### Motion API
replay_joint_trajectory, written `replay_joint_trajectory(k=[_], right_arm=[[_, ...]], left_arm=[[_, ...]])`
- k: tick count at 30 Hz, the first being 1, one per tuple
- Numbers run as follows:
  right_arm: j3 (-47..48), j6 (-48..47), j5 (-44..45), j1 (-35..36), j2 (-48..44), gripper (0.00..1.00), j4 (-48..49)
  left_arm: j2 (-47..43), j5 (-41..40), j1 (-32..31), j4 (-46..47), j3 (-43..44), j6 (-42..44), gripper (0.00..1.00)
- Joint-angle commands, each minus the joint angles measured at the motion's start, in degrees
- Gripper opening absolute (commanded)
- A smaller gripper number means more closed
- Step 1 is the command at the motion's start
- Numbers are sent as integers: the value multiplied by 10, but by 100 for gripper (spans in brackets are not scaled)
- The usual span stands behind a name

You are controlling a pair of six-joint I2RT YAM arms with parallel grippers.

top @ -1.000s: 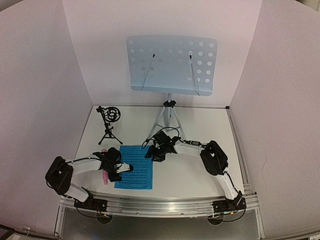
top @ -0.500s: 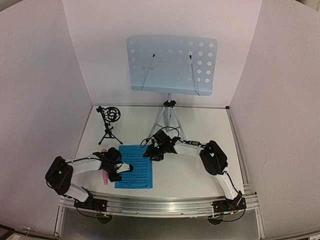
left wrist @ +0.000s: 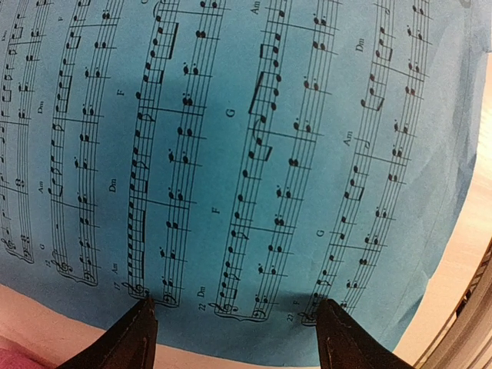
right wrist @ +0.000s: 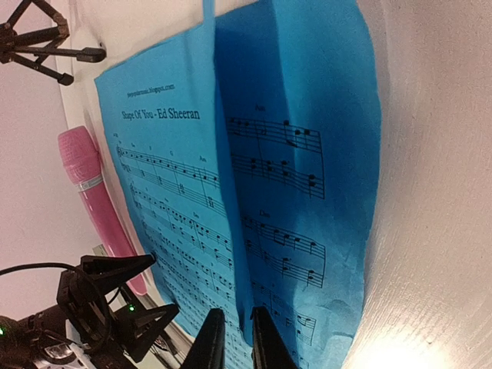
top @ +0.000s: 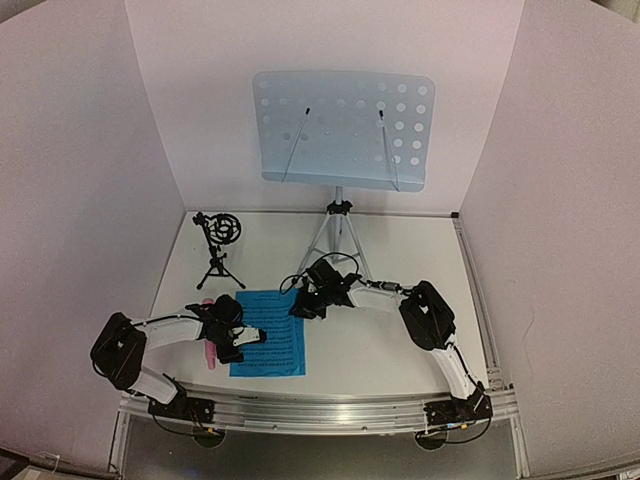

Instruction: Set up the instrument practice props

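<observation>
The bright-blue sheet music (top: 268, 347) lies flat on the table between the arms. My right gripper (right wrist: 237, 336) is at its far right corner, shut on a raised fold of the sheet music (right wrist: 296, 154). My left gripper (left wrist: 237, 317) is open and low over the sheet music (left wrist: 254, 138), one fingertip (left wrist: 142, 327) near its left edge. The pink microphone (top: 208, 350) lies just left of the sheet, partly under the left arm. The pale-blue music stand (top: 340, 125) rises at the back. At the back left stands the small black tripod (top: 218, 252).
White walls close in the table on the left, back and right. The stand's tripod legs (top: 338, 240) spread just behind my right gripper (top: 298, 306). In the right wrist view the left gripper (right wrist: 131, 296) sits near the microphone (right wrist: 91, 192).
The right gripper's jaws have closed on a fold of the sheet music, and the sheet's far corner has shifted slightly. The left arm has not moved.
</observation>
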Motion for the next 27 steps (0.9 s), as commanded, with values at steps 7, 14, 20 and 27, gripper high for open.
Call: replay_joint_trajectory(k=[7, 14, 20, 27], right_arm=[[-20, -7, 15, -5, 2, 0, 8], [-19, -41, 35, -4, -30, 0, 6], [-17, -73, 51, -1, -76, 0, 2], [-23, -106, 40, 17, -139, 0, -30]], left_arm=[[3, -9, 0, 22, 0, 12, 71], [-4, 8, 1, -25, 40, -23, 75], [-27, 43, 4, -90, 107, -71, 82], [-103, 125, 14, -131, 151, -127, 84]])
